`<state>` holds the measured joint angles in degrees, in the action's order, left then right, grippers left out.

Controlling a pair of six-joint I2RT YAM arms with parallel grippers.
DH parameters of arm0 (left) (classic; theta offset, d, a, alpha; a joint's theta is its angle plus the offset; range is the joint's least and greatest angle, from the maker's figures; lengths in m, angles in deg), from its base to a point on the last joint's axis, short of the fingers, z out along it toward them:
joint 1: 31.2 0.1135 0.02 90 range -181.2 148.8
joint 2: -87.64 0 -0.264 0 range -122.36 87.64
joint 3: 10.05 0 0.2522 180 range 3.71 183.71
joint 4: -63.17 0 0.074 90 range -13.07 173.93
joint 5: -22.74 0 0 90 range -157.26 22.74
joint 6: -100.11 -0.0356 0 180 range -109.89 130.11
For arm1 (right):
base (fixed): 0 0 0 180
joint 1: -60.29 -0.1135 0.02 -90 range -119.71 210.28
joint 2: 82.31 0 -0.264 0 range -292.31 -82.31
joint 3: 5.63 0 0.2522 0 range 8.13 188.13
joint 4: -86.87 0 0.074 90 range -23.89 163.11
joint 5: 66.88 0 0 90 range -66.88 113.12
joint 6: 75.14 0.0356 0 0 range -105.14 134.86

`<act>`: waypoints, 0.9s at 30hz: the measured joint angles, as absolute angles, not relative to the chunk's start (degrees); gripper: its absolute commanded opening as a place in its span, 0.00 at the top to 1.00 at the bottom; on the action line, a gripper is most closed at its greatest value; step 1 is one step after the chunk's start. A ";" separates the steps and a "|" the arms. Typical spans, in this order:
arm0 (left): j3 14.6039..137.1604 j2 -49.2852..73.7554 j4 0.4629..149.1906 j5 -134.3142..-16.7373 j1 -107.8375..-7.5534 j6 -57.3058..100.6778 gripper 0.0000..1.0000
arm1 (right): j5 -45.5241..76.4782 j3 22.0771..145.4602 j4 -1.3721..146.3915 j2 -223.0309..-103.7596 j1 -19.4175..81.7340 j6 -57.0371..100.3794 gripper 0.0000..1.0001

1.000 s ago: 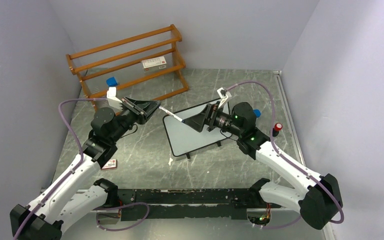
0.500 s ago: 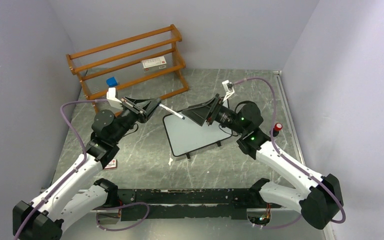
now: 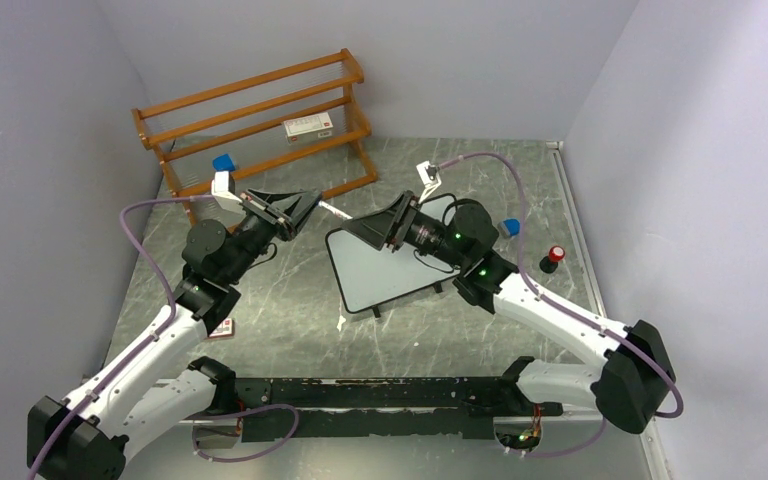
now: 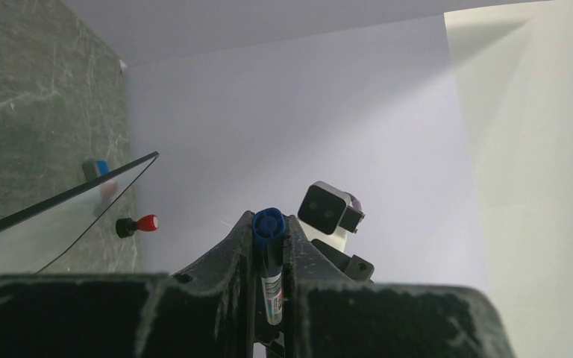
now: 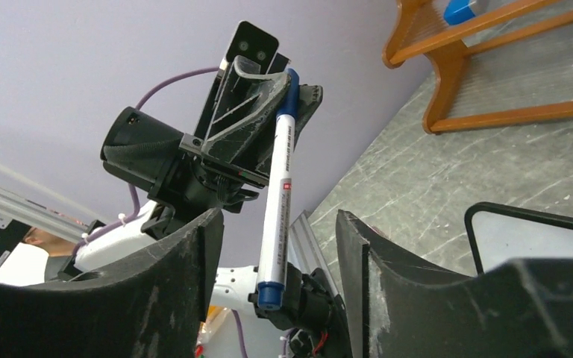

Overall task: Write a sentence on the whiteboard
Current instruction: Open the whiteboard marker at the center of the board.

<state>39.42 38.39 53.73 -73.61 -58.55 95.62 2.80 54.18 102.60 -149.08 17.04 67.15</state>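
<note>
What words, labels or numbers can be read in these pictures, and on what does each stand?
Nothing can be read.
Marker: print on its barrel, too blurred.
Box on the rack: red-and-white label, too small.
Card, red and white: too small.
Whiteboard: no writing shows.

Overhead looks down; all 3 views share whiteboard (image 3: pixel 380 275).

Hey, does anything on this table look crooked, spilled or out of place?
Nothing spilled or broken. The whiteboard lies skewed to the table's edges, with a small white scrap loose off its near corner. The marker hangs in the air, clamped in the left gripper, the right gripper open around its other end.
</note>
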 measured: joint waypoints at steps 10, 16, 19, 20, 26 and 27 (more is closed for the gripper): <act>38.50 38.17 52.09 -73.55 -58.57 95.64 0.95 | 3.24 55.99 105.53 -151.59 16.28 68.88 0.55; 37.69 38.12 50.93 -73.29 -58.57 96.04 0.95 | 3.28 56.34 106.10 -152.22 16.28 69.58 0.60; 37.54 38.12 50.47 -72.89 -58.68 96.04 0.95 | 3.41 56.47 106.23 -152.64 16.21 69.95 0.60; 37.47 38.12 50.32 -72.83 -58.68 96.04 0.95 | 3.44 56.47 106.23 -152.70 16.17 70.01 0.61; 37.27 38.12 49.71 -72.63 -58.79 96.02 0.95 | 3.89 56.62 106.23 -152.97 15.86 70.14 0.63; 37.27 38.12 49.66 -72.56 -58.81 96.02 0.95 | 3.98 56.76 106.16 -152.99 15.84 70.12 0.64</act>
<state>37.27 38.12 49.66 -72.56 -58.81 96.02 3.98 56.76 106.16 -152.99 15.84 70.12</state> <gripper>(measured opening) 0.153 0.373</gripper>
